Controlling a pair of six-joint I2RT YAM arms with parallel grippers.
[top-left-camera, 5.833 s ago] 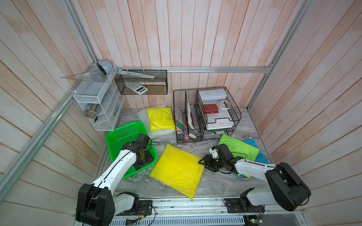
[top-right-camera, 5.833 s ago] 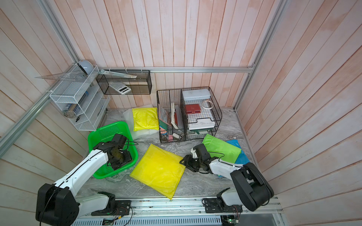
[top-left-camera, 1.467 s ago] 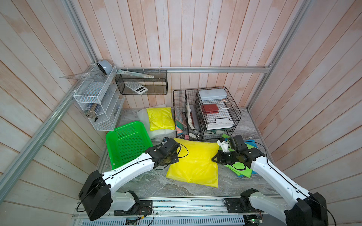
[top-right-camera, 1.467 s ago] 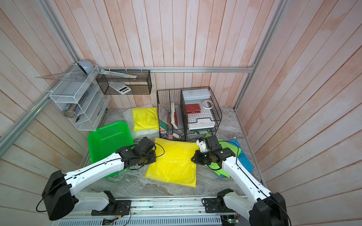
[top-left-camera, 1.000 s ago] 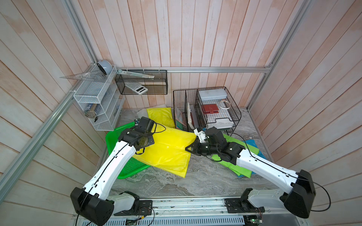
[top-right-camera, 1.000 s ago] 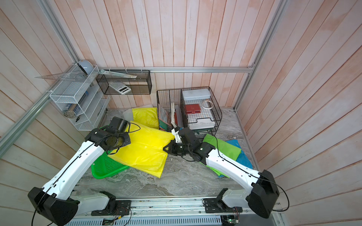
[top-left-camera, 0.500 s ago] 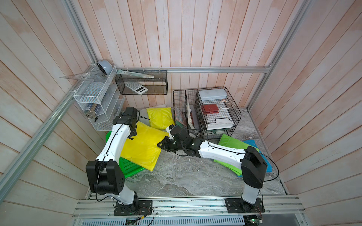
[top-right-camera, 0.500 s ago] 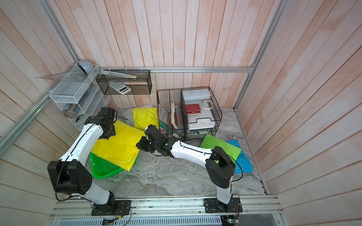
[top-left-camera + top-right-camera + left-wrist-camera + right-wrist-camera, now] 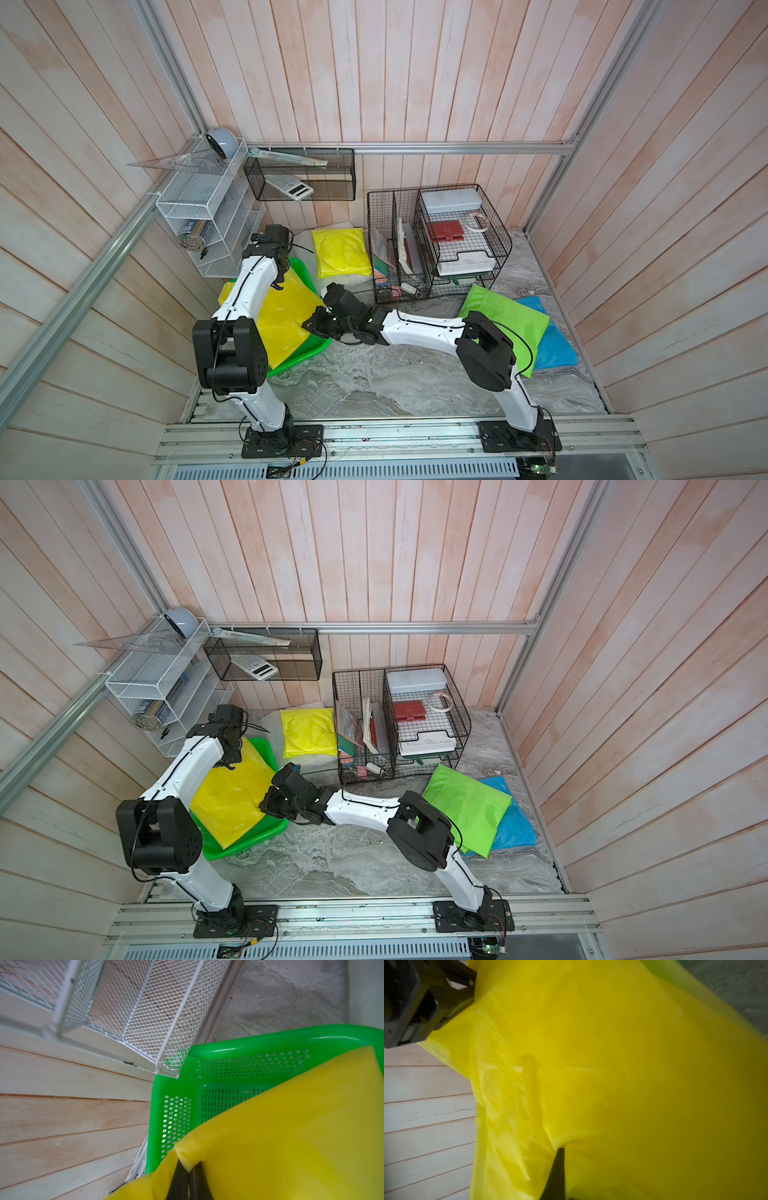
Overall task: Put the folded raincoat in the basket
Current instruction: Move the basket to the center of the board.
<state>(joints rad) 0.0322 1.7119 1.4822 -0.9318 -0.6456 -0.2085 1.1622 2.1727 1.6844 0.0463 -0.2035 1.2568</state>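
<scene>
The folded raincoat (image 9: 286, 316) (image 9: 232, 796) is a flat yellow plastic sheet. It lies slanted over the bright green basket (image 9: 318, 348) (image 9: 266, 829) at the left wall and covers most of it. My left gripper (image 9: 284, 266) (image 9: 232, 750) is shut on the raincoat's far corner, and the left wrist view shows the pinched corner (image 9: 188, 1169) above the basket's rim (image 9: 249, 1043). My right gripper (image 9: 309, 326) (image 9: 266, 802) is shut on the raincoat's right edge (image 9: 560, 1151). The yellow sheet (image 9: 612, 1064) fills the right wrist view.
A white wire rack (image 9: 208, 208) hangs on the left wall right above the basket. A black wire organiser (image 9: 436, 241) stands at the back. Another yellow packet (image 9: 338, 251) lies beside it. Green (image 9: 507, 320) and blue (image 9: 552, 349) folded sheets lie at the right.
Both arms have carried the raincoat from the middle of the table leftwards over the basket. In the last half second it has settled lower onto the basket.
</scene>
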